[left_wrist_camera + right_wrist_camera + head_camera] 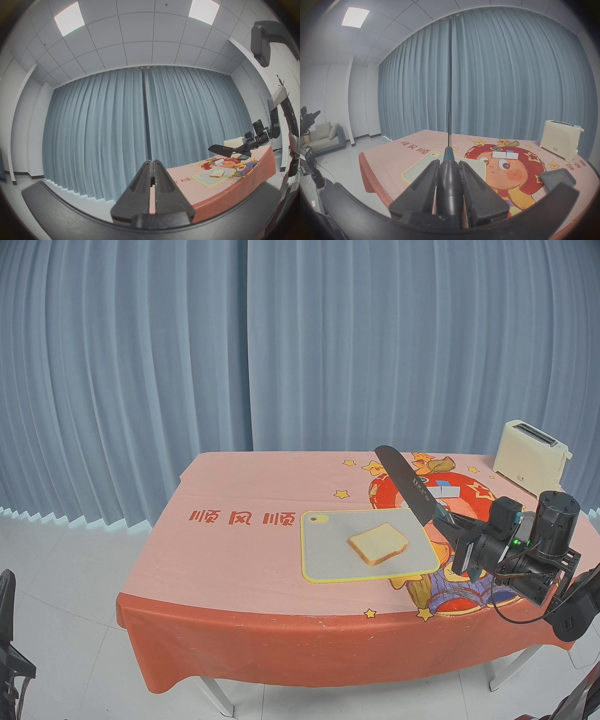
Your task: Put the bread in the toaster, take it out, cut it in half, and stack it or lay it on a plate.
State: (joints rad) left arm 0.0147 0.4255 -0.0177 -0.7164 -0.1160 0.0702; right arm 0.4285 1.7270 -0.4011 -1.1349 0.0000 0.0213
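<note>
- Bread (378,543): we find one whole slice lying flat on the right half of the cutting board (325,562). Its longer side runs roughly left to right.
- Knife (406,480): the right gripper (455,526) is clamped on its handle. The long axis slants from the gripper upward and toward the robot's left. The tip is raised beyond the board's far right corner, apart from the slice.
- We note the head view presents the flat of the blade, while the right wrist view presents it edge-on, a thin line rising between the fingers (425,184).
- The right wrist view adds a dark tray (557,178) on the table (250,565), nearer us than the toaster (561,139).
- Left gripper (153,170): jaws together, held off the table's left side.
</note>
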